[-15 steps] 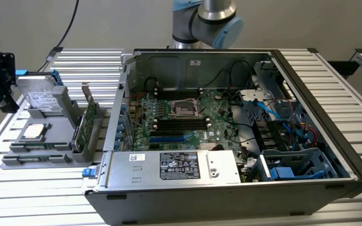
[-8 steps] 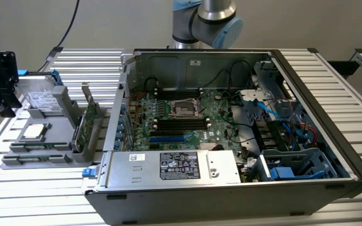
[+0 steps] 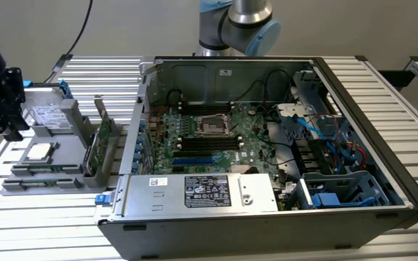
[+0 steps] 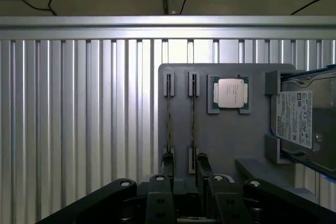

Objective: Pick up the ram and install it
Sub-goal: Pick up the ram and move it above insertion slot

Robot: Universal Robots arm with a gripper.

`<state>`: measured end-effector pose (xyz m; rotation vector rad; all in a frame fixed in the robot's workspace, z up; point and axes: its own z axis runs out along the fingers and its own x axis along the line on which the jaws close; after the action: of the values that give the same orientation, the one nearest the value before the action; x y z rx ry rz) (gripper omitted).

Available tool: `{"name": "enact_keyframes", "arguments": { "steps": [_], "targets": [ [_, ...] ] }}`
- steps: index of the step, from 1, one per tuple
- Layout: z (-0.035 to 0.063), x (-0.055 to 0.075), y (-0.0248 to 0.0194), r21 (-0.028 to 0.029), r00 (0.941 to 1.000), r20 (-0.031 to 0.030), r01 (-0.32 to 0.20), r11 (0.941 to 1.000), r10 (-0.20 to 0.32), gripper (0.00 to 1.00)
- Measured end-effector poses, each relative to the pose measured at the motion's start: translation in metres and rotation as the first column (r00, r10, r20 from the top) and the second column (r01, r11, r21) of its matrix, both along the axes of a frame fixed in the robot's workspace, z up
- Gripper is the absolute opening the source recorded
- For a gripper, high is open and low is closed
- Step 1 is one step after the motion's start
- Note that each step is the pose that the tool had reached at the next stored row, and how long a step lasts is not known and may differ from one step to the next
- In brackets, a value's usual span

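Ram (image 4: 192,121): two sticks on edge in grey holder (image 4: 226,140) slots, next to CPU (image 4: 230,93) and hard drive (image 4: 296,121). Holder near surface (image 4: 79,119) edge, beside open PC case (image 3: 267,234). Tool (image 4: 186,195) over sticks, released, grasping nothing.

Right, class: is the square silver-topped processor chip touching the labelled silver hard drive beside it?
Apart. The wrist view shows a strip of grey plastic tray lying between the square silver-topped processor chip and the labelled silver hard drive.

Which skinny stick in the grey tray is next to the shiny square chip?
The ram stick beside the silver processor; the other stick sits one slot farther.
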<state>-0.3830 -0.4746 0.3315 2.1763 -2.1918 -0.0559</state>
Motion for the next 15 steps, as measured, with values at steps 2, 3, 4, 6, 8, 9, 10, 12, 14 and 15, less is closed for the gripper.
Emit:
{"name": "enact_keyframes", "arguments": {
  "steps": [2,3,4,6,8,9,10,12,14,15],
  "targets": [
    [-0.0037,0.000,0.0000,-0.0001,0.9999,-0.0001,-0.015,0.9999,0.015,0.31],
    [-0.0056,0.000,0.0000,0.0000,0.9997,0.0000,-0.023,0.9997,0.023,0.31],
    [-0.0074,0.000,0.0000,0.0000,0.9995,0.0001,-0.031,0.9995,0.031,0.31],
    [-0.0111,0.000,0.0000,0.0001,0.9988,0.0000,-0.050,0.9988,0.050,0.31],
    [-0.0147,-0.001,0.0000,0.0001,0.9976,-0.0003,-0.069,0.9976,0.069,0.31],
    [-0.0166,-0.001,-0.0001,0.0001,0.9969,-0.0005,-0.079,0.9969,0.079,0.31],
    [-0.0184,-0.001,-0.0001,0.0003,0.9961,-0.0005,-0.088,0.9961,0.088,0.31],
    [-0.0220,-0.002,-0.0002,0.0004,0.9943,-0.0006,-0.106,0.9943,0.106,0.31],
    [-0.0256,-0.002,-0.0002,0.0004,0.9924,-0.0006,-0.123,0.9924,0.123,0.31],
    [-0.0274,-0.003,-0.0002,0.0005,0.9914,-0.0006,-0.131,0.9914,0.131,0.31]
  ]
}}
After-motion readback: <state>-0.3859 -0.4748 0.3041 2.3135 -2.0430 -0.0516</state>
